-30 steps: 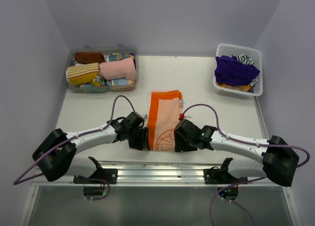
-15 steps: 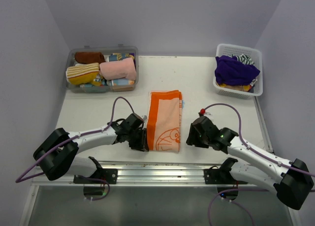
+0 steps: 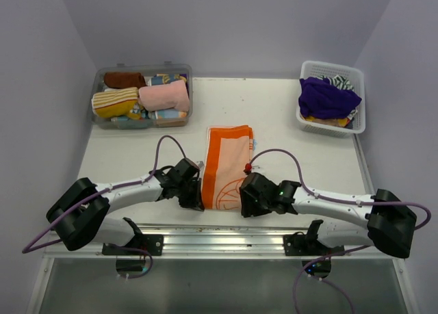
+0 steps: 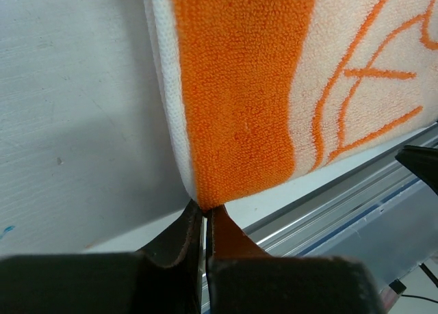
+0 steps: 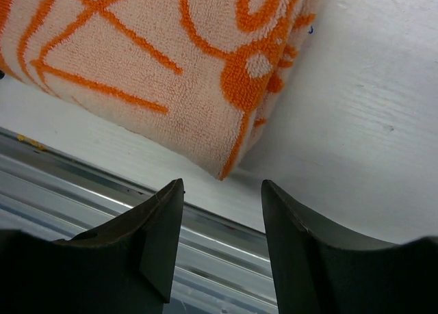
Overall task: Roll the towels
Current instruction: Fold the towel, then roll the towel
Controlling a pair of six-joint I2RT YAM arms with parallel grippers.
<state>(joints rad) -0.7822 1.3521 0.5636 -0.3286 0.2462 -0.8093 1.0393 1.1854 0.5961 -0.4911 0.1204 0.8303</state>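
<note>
table (image 3: 294,136): white, wide, with both arms reaching in from its near edge.
orange-and-cream towel (image 3: 229,163): folded into a long strip, lying flat mid-table, one short end at the near edge.
clear bin (image 3: 174,121): far left, packed with rolled towels (image 3: 164,95).
white basket (image 3: 332,65): far right, purple towel (image 3: 325,96) heaped on top.
right gripper (image 5: 222,185): fingers apart, just short of the strip's near right corner.
left gripper (image 4: 203,215): fingers pressed together, tips touching the near left corner; I can't tell if cloth is caught.
</note>
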